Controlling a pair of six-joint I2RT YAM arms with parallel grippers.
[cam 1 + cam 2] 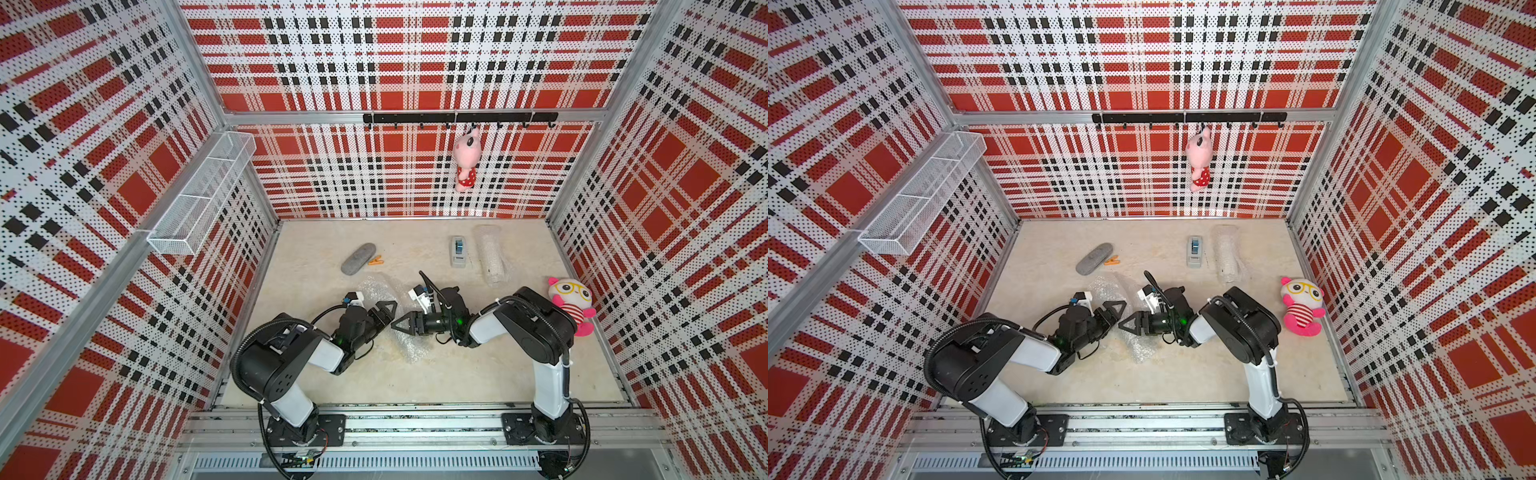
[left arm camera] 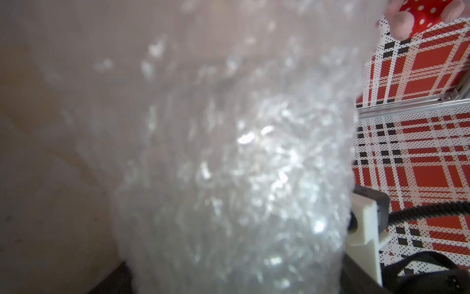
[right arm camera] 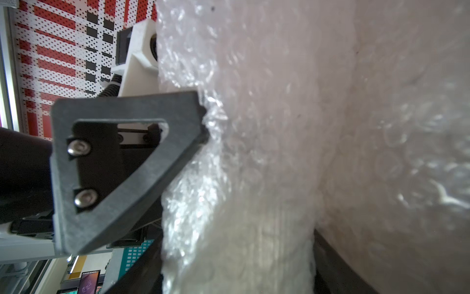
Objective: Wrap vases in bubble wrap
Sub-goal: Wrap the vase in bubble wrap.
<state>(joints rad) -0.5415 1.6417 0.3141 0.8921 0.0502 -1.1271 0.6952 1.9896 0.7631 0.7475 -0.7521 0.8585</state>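
Mid-table lies a bundle of bubble wrap (image 1: pixel 409 347) (image 1: pixel 1140 351). In the right wrist view the ribs of the white vase (image 3: pixel 267 229) show through it. My right gripper (image 1: pixel 397 324) (image 3: pixel 236 275) comes from the right and is shut on this wrapped vase. My left gripper (image 1: pixel 390 316) (image 2: pixel 234 280) faces it from the left, its fingers (image 3: pixel 127 152) pinching the wrap (image 2: pixel 254 165). At the back right lies a second roll of bubble wrap (image 1: pixel 492 257) (image 1: pixel 1227 255), vase-shaped, with no gripper near it.
A grey oblong case (image 1: pixel 358 258) and an orange clip (image 1: pixel 377 261) lie back left, a grey tape dispenser (image 1: pixel 458 251) back middle. A plush toy (image 1: pixel 571 305) sits by the right wall; another (image 1: pixel 466 160) hangs from the hook rail. A wire basket (image 1: pixel 203 195) juts from the left wall.
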